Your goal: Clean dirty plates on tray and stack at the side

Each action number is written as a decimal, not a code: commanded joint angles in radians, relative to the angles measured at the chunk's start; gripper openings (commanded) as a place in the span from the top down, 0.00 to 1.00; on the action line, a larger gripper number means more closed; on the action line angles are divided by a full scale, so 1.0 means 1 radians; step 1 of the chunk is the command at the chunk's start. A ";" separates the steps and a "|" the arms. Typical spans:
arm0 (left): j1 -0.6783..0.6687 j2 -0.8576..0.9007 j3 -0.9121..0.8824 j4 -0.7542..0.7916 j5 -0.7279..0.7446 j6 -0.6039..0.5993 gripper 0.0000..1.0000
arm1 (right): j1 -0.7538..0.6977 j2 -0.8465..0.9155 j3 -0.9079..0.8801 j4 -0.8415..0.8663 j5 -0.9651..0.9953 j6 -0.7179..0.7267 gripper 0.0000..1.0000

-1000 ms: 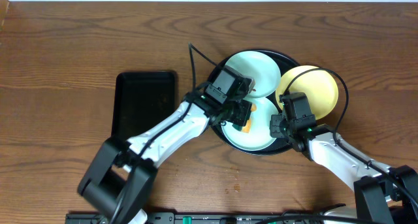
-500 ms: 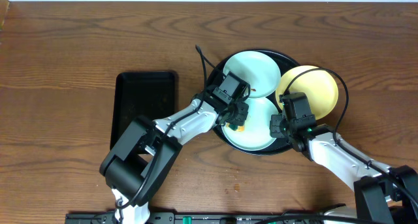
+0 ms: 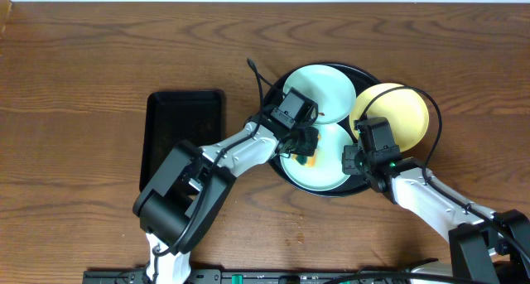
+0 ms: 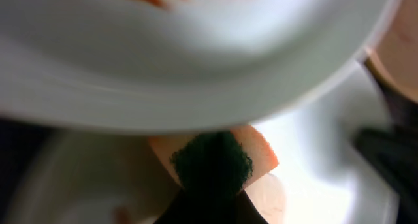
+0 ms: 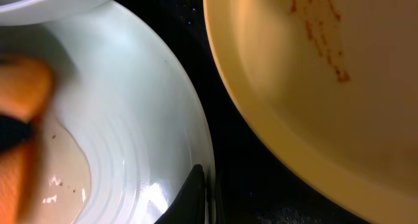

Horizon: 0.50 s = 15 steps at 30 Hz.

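The round black tray [image 3: 286,170] holds two pale blue plates, one at the back [image 3: 319,89] and one at the front [image 3: 325,175]. A pale yellow plate [image 3: 397,110] with brown specks [image 5: 320,28] lies over the tray's right rim. My left gripper [image 3: 303,145] is shut on an orange sponge [image 3: 308,158] with a dark green pad [image 4: 212,162], pressed on the front blue plate [image 4: 320,152]. My right gripper [image 3: 356,161] is shut on that plate's right rim [image 5: 196,126]. Its fingertips [image 5: 196,194] clamp the edge next to the black tray floor [image 5: 222,119].
A smaller rectangular black tray [image 3: 182,135] lies on the wooden table left of the round tray. A few crumbs [image 3: 300,232] lie on the table in front of the round tray. The back blue plate's rim [image 4: 196,74] hangs just above the sponge.
My left gripper has shifted slightly with the sponge over the front blue plate. The right arm and the plates have not moved.
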 commanded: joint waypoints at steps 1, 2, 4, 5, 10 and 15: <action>-0.019 0.079 -0.035 -0.037 0.232 -0.048 0.93 | 0.004 0.015 -0.010 -0.013 -0.004 -0.009 0.97; -0.019 0.072 -0.029 -0.040 0.248 -0.050 0.93 | 0.004 0.015 -0.011 -0.013 -0.004 -0.009 0.97; -0.015 0.044 -0.013 -0.042 0.250 -0.064 0.93 | 0.004 0.015 -0.011 -0.013 -0.004 -0.009 0.98; -0.014 0.021 -0.004 -0.039 0.249 -0.068 0.92 | 0.004 0.015 -0.011 -0.013 -0.004 -0.009 0.98; -0.017 -0.122 0.023 -0.040 0.175 -0.070 0.92 | 0.004 0.015 -0.011 -0.014 -0.004 -0.009 0.97; -0.018 -0.205 0.023 -0.134 -0.067 -0.058 0.92 | 0.004 0.015 -0.011 -0.014 -0.004 -0.009 0.98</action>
